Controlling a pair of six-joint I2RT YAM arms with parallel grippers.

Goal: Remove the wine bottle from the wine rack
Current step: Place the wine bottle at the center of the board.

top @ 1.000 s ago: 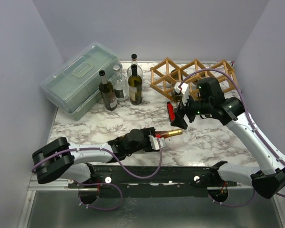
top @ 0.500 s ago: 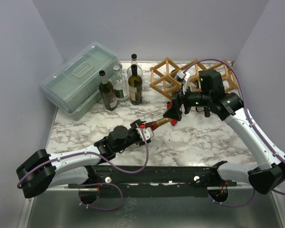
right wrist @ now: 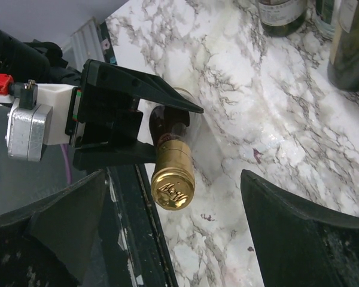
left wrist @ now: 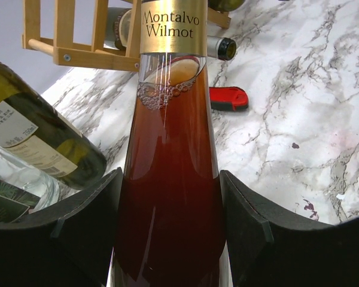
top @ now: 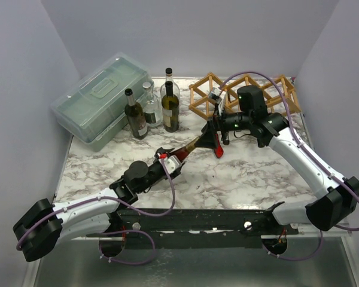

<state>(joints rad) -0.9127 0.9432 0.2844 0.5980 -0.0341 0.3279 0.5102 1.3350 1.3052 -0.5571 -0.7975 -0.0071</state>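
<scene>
One wine bottle [left wrist: 167,197] | clamped at shoulder in left gripper [left wrist: 170,179] | right gripper [right wrist: 172,176] spread wide, empty | hold firm, lift toward right gripper

The left arm stretches low from 7 o'clock toward the centre. Its gripper [top: 173,160] points to 2 o'clock, with both fingers [left wrist: 78,233] pressed against the wine bottle [left wrist: 167,179]. The right arm arches up from 4 o'clock, and its gripper [top: 213,141] faces 8 o'clock with the jaws spread wide.
</scene>
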